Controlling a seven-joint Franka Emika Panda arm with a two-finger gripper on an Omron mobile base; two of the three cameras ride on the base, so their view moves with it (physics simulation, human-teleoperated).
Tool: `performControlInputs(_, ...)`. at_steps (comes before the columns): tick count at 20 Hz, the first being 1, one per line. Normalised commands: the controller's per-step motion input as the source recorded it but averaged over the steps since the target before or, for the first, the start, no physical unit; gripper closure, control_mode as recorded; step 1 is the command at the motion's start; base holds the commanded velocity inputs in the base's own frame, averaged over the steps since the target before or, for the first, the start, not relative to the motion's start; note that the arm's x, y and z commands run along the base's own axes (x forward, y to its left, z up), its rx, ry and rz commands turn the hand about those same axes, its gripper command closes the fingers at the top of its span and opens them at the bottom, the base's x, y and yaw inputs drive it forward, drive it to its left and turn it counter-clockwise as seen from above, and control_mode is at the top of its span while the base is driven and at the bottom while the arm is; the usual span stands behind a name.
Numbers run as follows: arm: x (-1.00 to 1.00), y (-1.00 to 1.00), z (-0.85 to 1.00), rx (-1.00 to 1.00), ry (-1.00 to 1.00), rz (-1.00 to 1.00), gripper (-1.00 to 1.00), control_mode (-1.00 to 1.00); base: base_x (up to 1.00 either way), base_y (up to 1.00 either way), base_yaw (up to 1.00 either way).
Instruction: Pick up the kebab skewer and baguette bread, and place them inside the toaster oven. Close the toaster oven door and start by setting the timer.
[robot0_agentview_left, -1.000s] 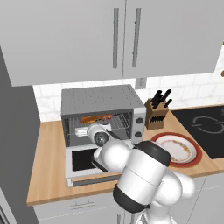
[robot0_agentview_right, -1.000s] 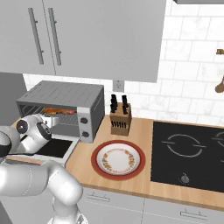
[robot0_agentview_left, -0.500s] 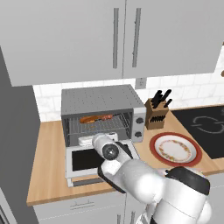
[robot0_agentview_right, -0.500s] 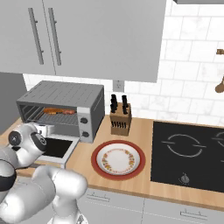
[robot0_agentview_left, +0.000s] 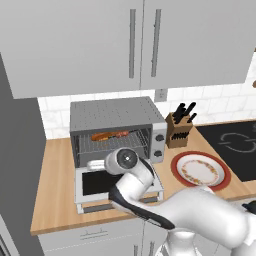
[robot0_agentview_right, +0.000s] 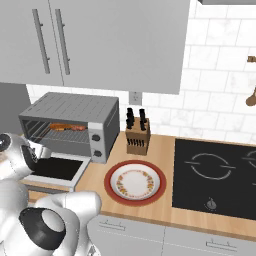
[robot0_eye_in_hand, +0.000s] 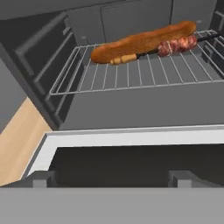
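Hovering low in front of the toaster oven (robot0_agentview_left: 118, 131), my gripper (robot0_eye_in_hand: 112, 178) has its fingers spread wide and holds nothing. The toaster oven door (robot0_agentview_left: 116, 183) lies dropped open and flat, its dark glass window just beyond my fingertips in the hand view. Inside, on the wire rack (robot0_eye_in_hand: 131, 74), the baguette bread (robot0_eye_in_hand: 142, 41) rests lengthwise toward the far side, and the kebab skewer (robot0_eye_in_hand: 175, 45) lies touching it along its near edge. To the right of the oven on the wooden counter (robot0_agentview_left: 55, 200) stand a knife block (robot0_agentview_left: 179, 129) and a red-rimmed plate (robot0_agentview_left: 200, 170), with the black cooktop (robot0_agentview_right: 215, 175) farther right.
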Motion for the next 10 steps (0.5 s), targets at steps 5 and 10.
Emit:
performControlInputs(5, -0.54, 0.03, 0.00, -0.01, 0.17, -0.02, -1.00, -1.00, 0.00, 0.00, 0.00)
performControlInputs(10, -0.12, 0.10, -0.21, -0.01, 0.00, 0.00, -1.00, -1.00, 0.00, 0.00, 0.00)
